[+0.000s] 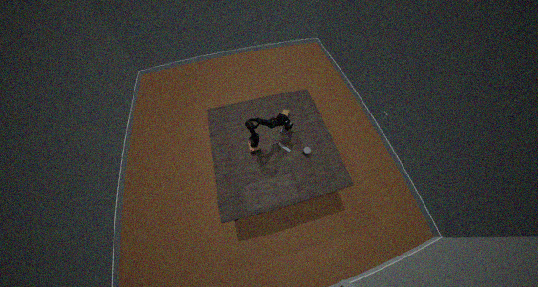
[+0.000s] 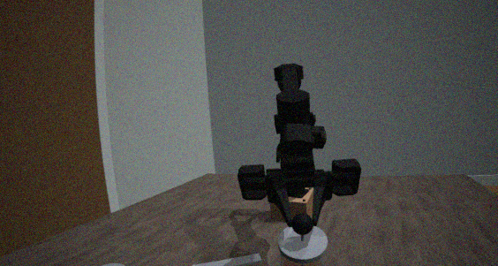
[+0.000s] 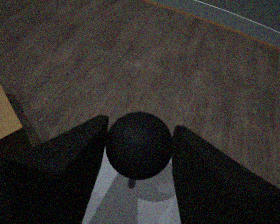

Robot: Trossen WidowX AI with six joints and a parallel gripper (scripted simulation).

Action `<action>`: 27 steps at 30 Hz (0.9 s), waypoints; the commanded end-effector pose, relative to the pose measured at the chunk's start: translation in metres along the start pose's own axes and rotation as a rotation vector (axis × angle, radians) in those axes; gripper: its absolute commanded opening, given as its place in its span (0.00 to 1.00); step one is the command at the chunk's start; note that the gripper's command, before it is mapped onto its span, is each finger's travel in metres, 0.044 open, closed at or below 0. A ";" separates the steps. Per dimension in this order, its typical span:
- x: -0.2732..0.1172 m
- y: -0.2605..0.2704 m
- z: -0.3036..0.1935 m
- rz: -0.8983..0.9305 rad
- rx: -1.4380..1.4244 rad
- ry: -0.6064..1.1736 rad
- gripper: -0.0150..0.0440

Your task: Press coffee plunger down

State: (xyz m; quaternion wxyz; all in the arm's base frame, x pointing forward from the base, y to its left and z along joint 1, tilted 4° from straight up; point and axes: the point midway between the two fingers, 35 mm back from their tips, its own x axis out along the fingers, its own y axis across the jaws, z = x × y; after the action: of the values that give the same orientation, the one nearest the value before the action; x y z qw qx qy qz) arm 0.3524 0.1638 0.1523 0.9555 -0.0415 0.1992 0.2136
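Plunger knob (image 3: 138, 144) at lower centre of wrist view is clamped by gripper (image 3: 138, 149), jaws either side, presumably so downward push is kept vertical and press (image 2: 303, 245) isn't tipped.

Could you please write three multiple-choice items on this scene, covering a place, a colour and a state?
1. Where is the round black plunger knob?
A. between the gripper's fingers
B. lying on the brown wooden table
C. beside the arm's base

2. What colour is the round lid of the coffee press?
A. red
B. pale grey-white
C. green

3. What is the black parallel-jaw gripper doing?
A. wide open, holding nothing
B. out of view
C. shut on the knob

Answers: 1 A, the wrist view shows a finger on each side of it; 2 B, the exterior view shows it pale; 3 C, both fingers press the knob.
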 end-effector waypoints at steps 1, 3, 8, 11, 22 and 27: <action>0.000 0.000 0.000 0.000 0.000 0.001 0.45; 0.000 0.000 0.000 0.000 0.000 0.001 0.45; 0.000 0.000 0.000 0.000 0.000 0.001 0.58; 0.000 0.000 0.000 0.000 0.000 0.001 0.71; -0.004 0.000 0.003 0.000 0.000 0.002 1.00; -0.038 -0.001 0.026 0.001 0.002 0.012 1.00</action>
State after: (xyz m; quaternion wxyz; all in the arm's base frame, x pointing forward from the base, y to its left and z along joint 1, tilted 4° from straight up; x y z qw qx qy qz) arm 0.3410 0.1576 0.1666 0.9529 -0.0441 0.2124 0.2119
